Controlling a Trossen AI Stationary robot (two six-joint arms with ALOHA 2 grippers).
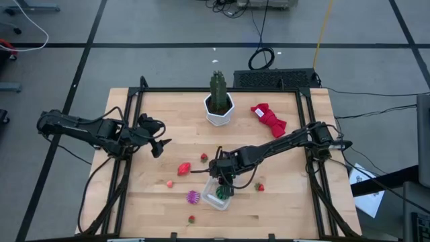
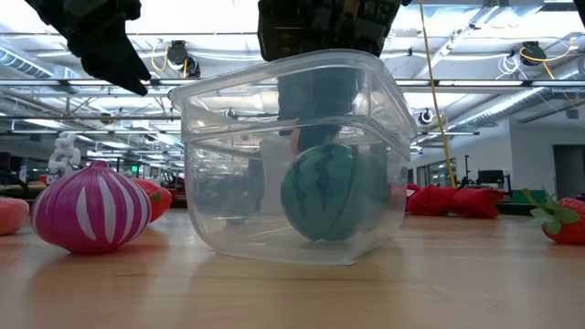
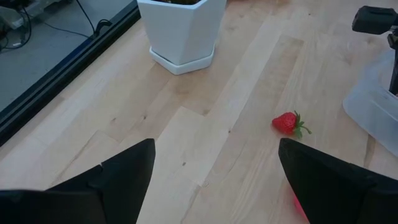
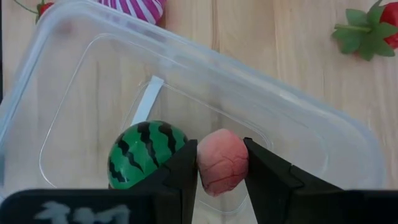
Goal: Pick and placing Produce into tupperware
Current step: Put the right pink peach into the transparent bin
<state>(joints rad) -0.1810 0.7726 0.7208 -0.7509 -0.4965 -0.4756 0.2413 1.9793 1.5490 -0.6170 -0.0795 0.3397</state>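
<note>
The clear tupperware (image 1: 216, 196) sits on the table near its near edge, with the green striped ball (image 4: 147, 155) resting on its floor (image 2: 327, 194). My right gripper (image 4: 222, 152) reaches down into the tupperware (image 2: 292, 155) and is shut on a pink rounded piece. My left gripper (image 3: 214, 149) hovers open over the table's left part (image 1: 158, 145), touching nothing. Loose on the wood lie a larger red piece (image 1: 183, 168), a purple spiky piece (image 1: 193, 197), a strawberry (image 1: 259, 187) and small red and pink bits (image 1: 170, 183). My right gripper pinches the pink rounded piece (image 4: 222, 169) between its two fingers (image 4: 186, 165), one on each side of it. The fingers come from above, pointing down into the tupperware. The piece sits inside the rim, right beside the green striped ball; whether it touches the floor I cannot tell.
A green cactus in a white hexagonal pot (image 1: 219, 107) stands at the far middle of the table, a red cloth bundle (image 1: 269, 119) to its right. A small strawberry (image 3: 288, 123) lies ahead of my left gripper. A purple striped onion-like piece (image 2: 91, 206) sits left of the tupperware.
</note>
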